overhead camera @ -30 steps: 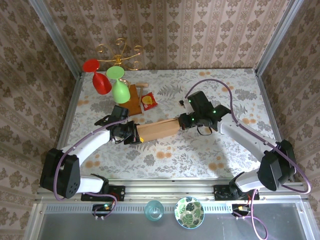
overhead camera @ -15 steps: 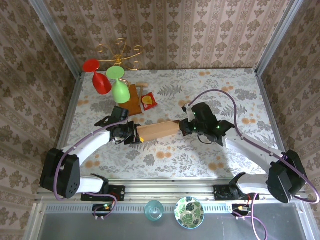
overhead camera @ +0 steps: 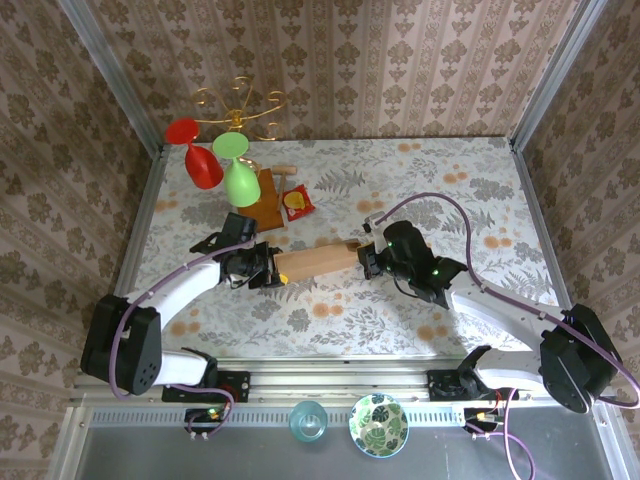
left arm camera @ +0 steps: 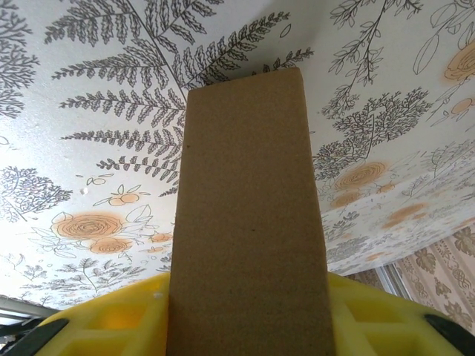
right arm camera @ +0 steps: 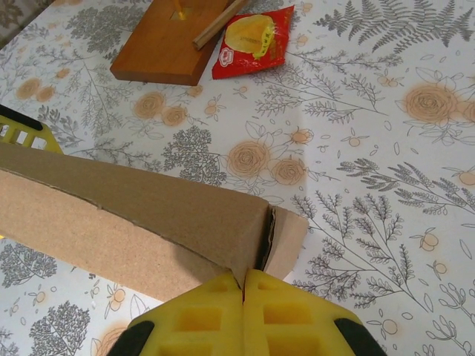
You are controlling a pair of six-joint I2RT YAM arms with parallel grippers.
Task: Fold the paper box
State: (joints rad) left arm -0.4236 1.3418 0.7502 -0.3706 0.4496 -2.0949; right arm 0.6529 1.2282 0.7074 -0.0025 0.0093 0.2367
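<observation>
We have the paper box (overhead camera: 318,262) as a long, narrow half-folded form at mid-table (overhead camera: 400,170), spanning the two arms. The left gripper (overhead camera: 266,268) is clamped on one end. The right gripper (overhead camera: 369,258) meets the other end with its pads together. A harder push there could buckle the cardboard or slide it from the left clamp.

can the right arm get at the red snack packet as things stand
Probably not yet: the right gripper is shut on the brown cardboard box. The red snack packet lies just beyond, the end of the box in between.
</observation>
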